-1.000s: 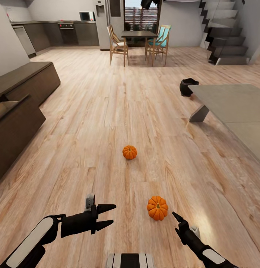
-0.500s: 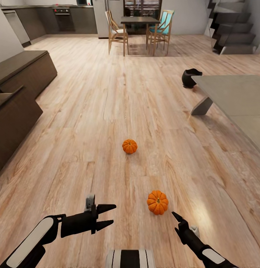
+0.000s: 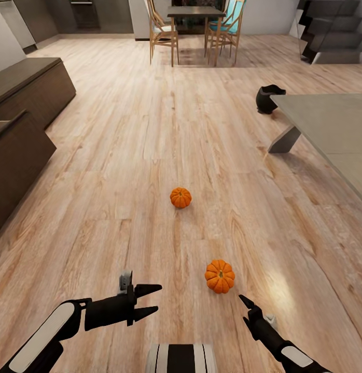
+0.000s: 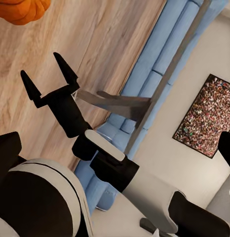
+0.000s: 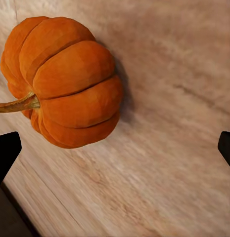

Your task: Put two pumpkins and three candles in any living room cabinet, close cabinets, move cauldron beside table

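Two pumpkins are seen on the light wood-plank floor (image 3: pixel 124 155). The nearer pumpkin (image 3: pixel 220 276) lies just ahead of the right hand (image 3: pixel 247 304), upright, not touched. The farther pumpkin (image 3: pixel 180 197) sits well beyond it, toward the middle of the floor.

Left hand (image 3: pixel 150 299) is held low over the floor, its fingers spread wide, nothing between them. In the right wrist view the nearer pumpkin (image 5: pixel 60 81) is seen close, off to one side of the gap; two dark fingertips (image 5: pixel 6 150) are at opposite edges of the view, so the right hand is spread wide and empty.

The cauldron (image 3: pixel 268 98) is noted on the floor at the far corner of the grey low surface (image 3: pixel 326 122), just beside it; contact cannot be told.

The dark-brown cabinet (image 3: pixel 23 119) is recorded along the left side, its near section standing further out into the room than the rest.

In the left wrist view a blue sofa (image 4: pixel 159 64) and part of a pumpkin (image 4: pixel 23 10) are seen beyond the right hand (image 4: pixel 49 74)

A dining set (image 3: pixel 194 28) and stairs (image 3: pixel 334 31) are noted at the far end
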You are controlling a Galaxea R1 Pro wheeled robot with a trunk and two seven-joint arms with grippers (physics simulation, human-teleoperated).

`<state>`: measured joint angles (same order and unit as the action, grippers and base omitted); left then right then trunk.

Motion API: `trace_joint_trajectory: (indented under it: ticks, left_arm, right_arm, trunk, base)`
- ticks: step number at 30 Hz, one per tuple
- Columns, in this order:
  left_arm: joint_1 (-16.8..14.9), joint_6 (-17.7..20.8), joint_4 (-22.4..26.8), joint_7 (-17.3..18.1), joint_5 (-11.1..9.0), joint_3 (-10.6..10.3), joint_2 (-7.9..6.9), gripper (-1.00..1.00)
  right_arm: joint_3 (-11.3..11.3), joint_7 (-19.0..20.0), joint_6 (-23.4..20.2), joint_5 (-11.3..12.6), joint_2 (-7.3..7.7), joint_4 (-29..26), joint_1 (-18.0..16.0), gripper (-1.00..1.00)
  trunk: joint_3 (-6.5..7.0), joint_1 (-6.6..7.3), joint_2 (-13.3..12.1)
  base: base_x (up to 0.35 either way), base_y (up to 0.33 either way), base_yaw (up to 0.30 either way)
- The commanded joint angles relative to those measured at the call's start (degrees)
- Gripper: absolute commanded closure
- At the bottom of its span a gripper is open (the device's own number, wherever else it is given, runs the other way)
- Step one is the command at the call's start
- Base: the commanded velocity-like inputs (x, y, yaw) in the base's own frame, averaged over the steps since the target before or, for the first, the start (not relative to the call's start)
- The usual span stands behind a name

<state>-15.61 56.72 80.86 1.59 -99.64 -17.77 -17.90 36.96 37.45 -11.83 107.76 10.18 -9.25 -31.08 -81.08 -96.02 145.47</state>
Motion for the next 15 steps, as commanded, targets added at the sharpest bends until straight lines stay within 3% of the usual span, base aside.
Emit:
trace_joint_trajectory:
  ticks: [1,15]
  left_arm:
    - [-0.03,0.05,0.00,0.17,0.06,-0.07,-0.04,-1.00]
    - [-0.04,0.05,0.00,0.17,0.06,-0.07,-0.03,-1.00]
  right_arm:
    - [0.31,0.17,-0.38,0.61,0.02,0.03,-0.03,-1.00]
    - [0.35,0.13,-0.30,0.61,0.02,0.11,-0.03,-1.00]
  trunk:
    - [-0.26,-0.02,0.03]
    - [-3.36,-0.38,0.21]
  base:
    - [0.000,0.000,0.000]
    - [0.000,0.000,0.000]
